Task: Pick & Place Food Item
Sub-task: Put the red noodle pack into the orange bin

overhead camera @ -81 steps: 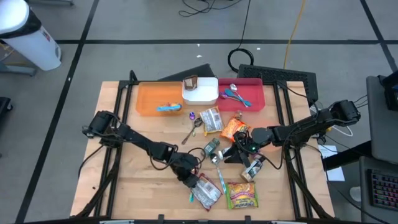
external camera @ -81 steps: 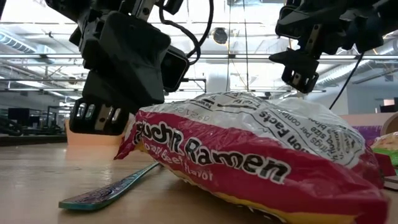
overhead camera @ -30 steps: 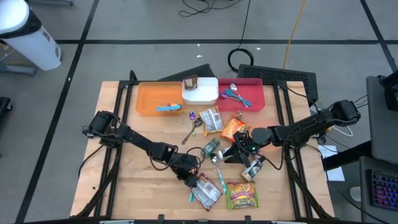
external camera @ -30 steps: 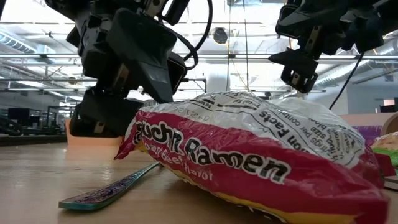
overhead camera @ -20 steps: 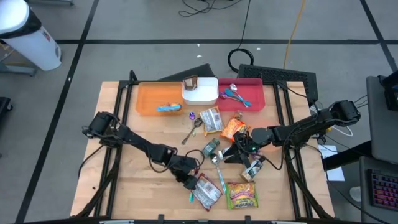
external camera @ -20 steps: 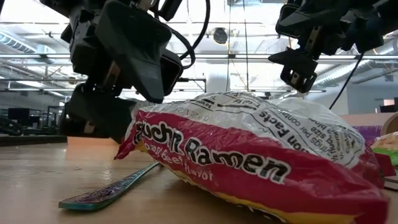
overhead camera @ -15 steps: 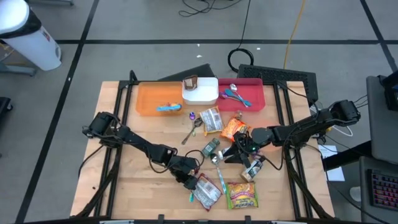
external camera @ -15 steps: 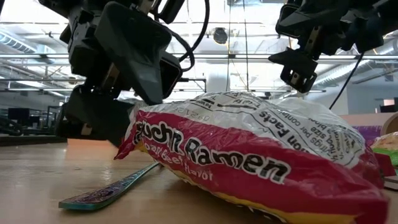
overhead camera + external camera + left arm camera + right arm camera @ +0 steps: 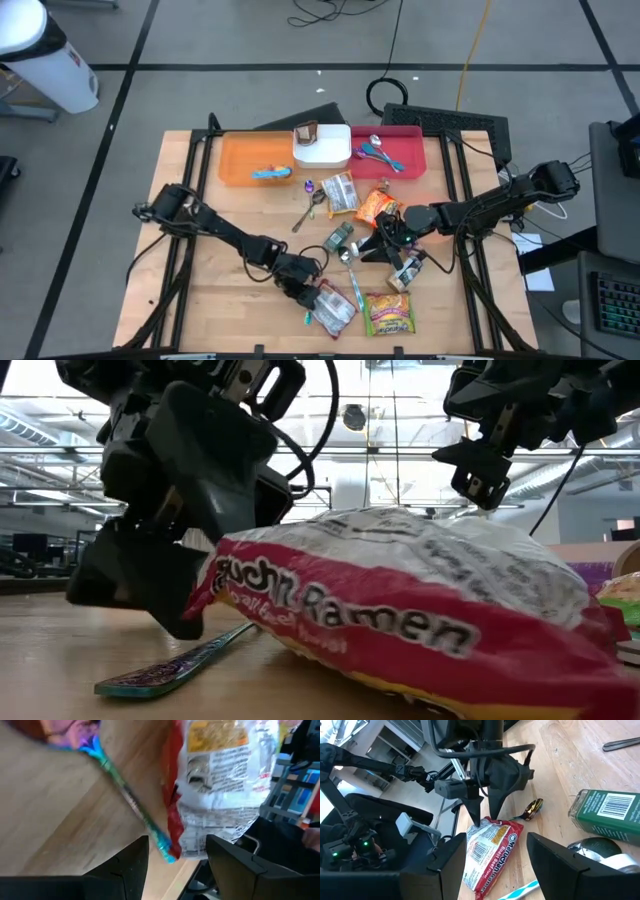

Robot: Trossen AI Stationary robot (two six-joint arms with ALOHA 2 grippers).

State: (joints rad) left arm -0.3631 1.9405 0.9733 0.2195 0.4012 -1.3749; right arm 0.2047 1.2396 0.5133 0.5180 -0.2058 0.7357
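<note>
Behind the red and white crinkled ramen packet [image 9: 331, 306], at the table's far edge, an orange flat plastic tray [image 9: 240, 160] holds a small blue item, a white square open tray [image 9: 322, 148] stands just beside it with a brown thing at its corner, and a red flat plastic tray [image 9: 408, 152] holds a blue spoon and a pale one. What the small blue item is cannot be made out.

The ramen packet lies near the table's front edge, with a teal-handled utensil [image 9: 170, 668] at its end. The left gripper [image 9: 304, 291] sits low at that same end, fingers spread either side of the packet's corner in its wrist view; contact cannot be told. Compared with half a second ago it has dropped and tilted, and the packet's top has flattened.

The right gripper [image 9: 383, 243] hangs beyond the packet, fingers spread, above a green can [image 9: 606, 810] cut off at the picture's edge.
</note>
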